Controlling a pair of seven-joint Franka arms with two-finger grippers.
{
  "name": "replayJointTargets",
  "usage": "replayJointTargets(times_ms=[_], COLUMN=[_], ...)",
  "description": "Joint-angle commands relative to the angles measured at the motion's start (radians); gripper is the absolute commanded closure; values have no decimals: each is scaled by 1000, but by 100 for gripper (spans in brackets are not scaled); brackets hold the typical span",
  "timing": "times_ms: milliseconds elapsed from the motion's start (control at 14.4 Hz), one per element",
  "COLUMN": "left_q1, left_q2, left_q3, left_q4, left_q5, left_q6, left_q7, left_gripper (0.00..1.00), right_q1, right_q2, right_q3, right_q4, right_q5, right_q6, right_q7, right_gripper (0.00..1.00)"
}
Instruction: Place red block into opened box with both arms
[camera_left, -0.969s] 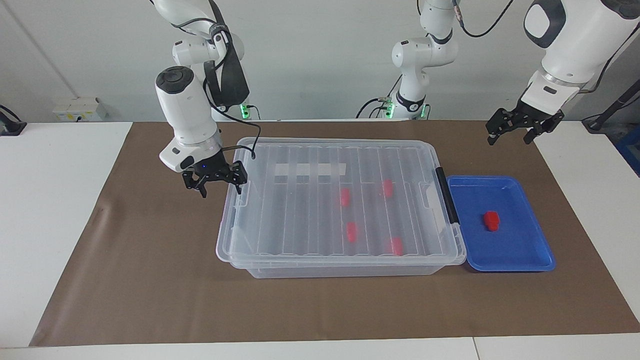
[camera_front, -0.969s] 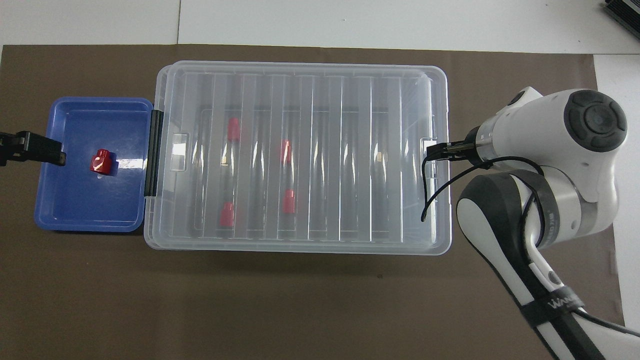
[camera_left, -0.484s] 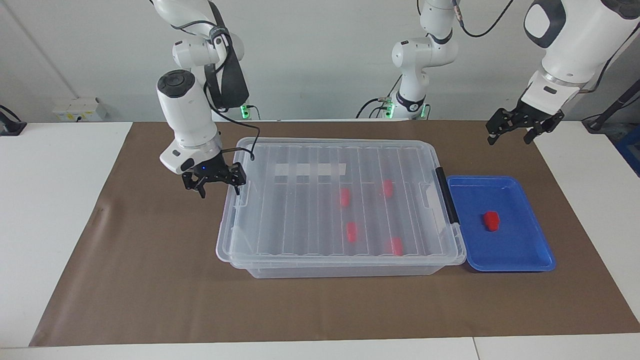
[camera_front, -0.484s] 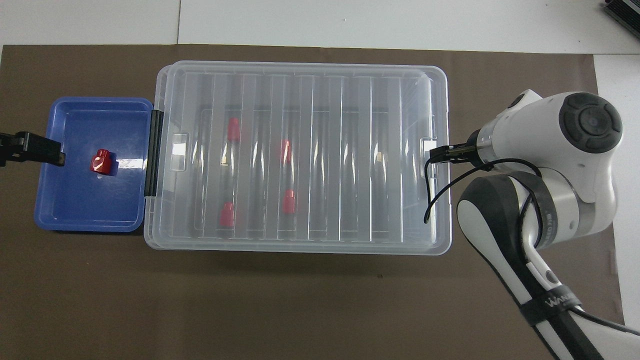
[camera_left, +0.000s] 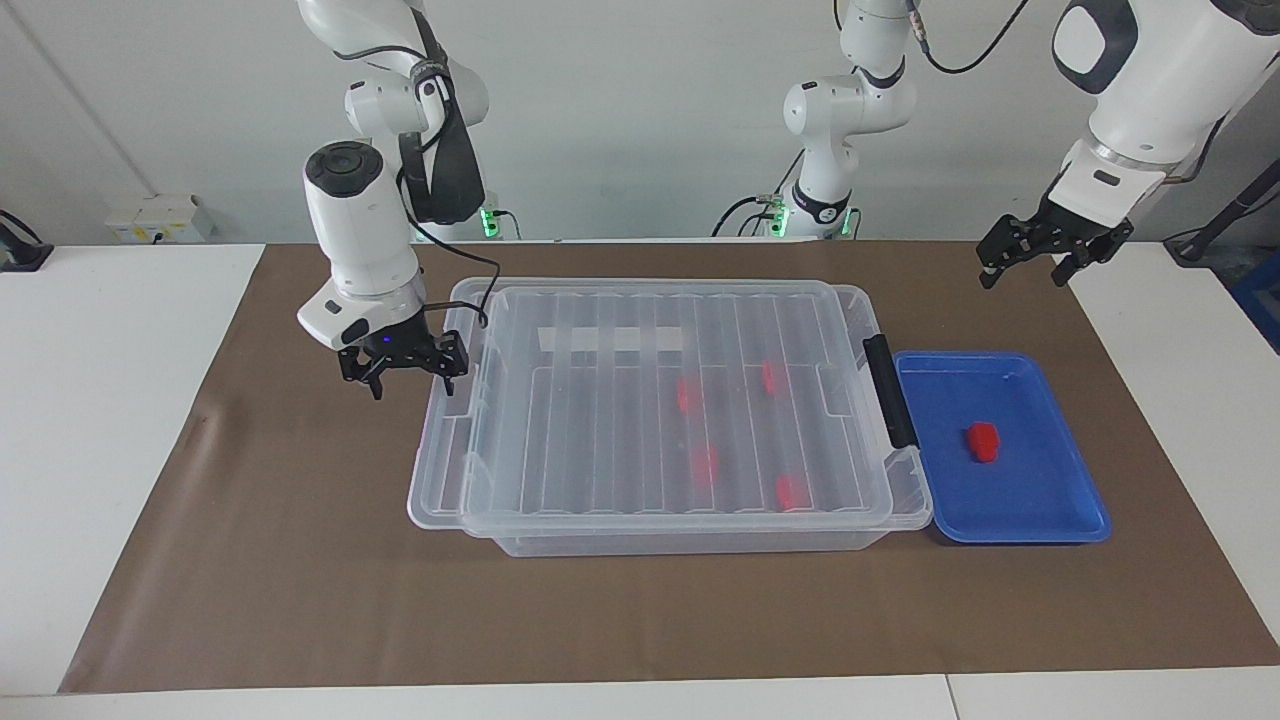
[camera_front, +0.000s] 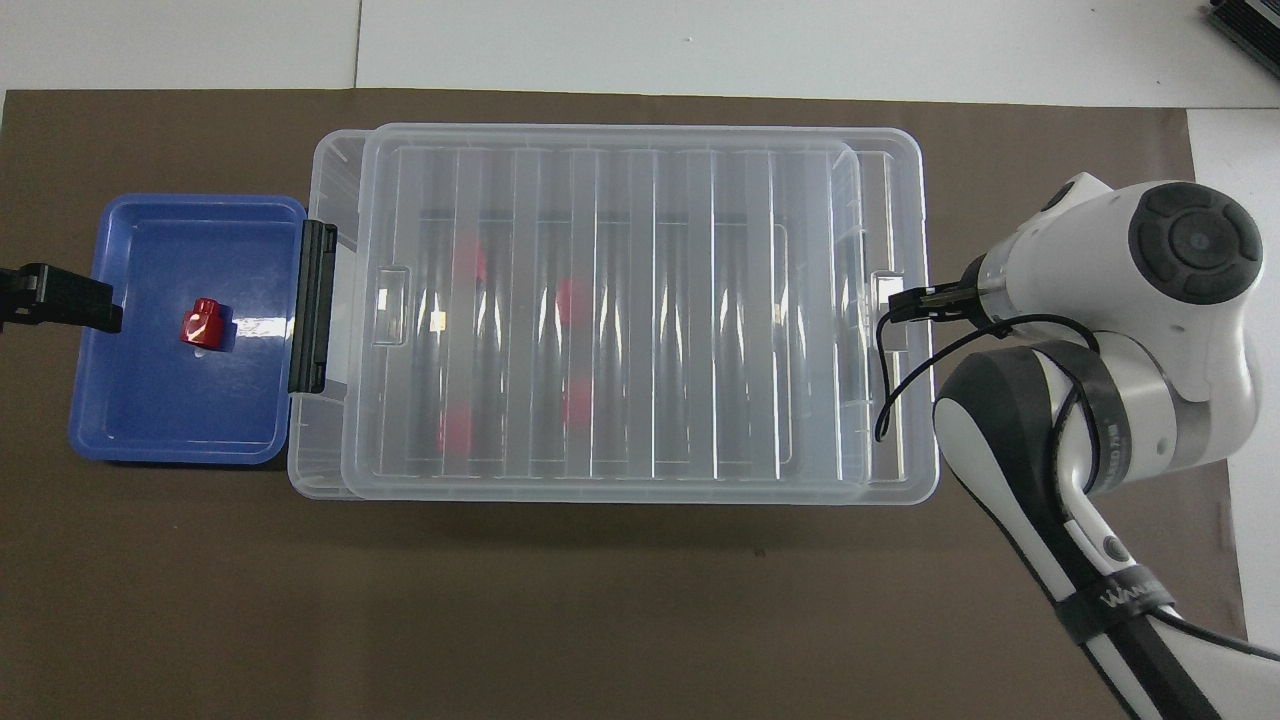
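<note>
The right gripper (camera_left: 404, 366) sits at the end edge of the ribbed see-through lid (camera_left: 660, 400) on the large clear plastic box (camera_left: 690, 540), toward the right arm's end of the bench (camera_left: 300, 560). Its jaws look spread, hooked at the lid's edge; I cannot tell how firmly they hold it. The lid lies offset from the box, overhanging that end, so the opening step seems to be in hand. The left gripper (camera_left: 1050, 255) hangs with jaws wide and empty over the brown mat, waiting near the shallow blue tray (camera_left: 1060, 520).

I count 5 small red plastic blocks: 4 blurred ones under the lid inside the box, and 1 red block (camera_left: 983, 441) lying loose in the tray, beside the box's black handle (camera_left: 885, 390). Next, I'd judge, the lid must clear the box further before the left gripper comes down on that block.
</note>
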Motion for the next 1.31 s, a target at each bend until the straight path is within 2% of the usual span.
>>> replayJointTargets(times_ms=[0, 484, 692, 969, 1246], left_q1=[2, 8, 48, 66, 71], left_q2=[-38, -45, -54, -69, -17], left_q3=[6, 10, 11, 11, 10], left_q4=[-55, -55, -110, -289, -401], left_q5=[-5, -8, -7, -5, -4], left_q6=[7, 40, 186, 417, 602], left_q7=[-3, -19, -16, -9, -4], left_gripper=[0, 0, 0, 0, 0], right_q1=[-36, -87, -101, -125, -153], right_q2=[-3, -3, -6, -17, -19], right_q3=[2, 4, 2, 1, 0], right_q4=[-5, -1, 2, 4, 4], right_q5=[-28, -29, -29, -29, -29], right_q6=[-11, -27, -44, -68, -82], right_q7=[-9, -38, -38, -41, -70], right_gripper=[0, 0, 0, 0, 0])
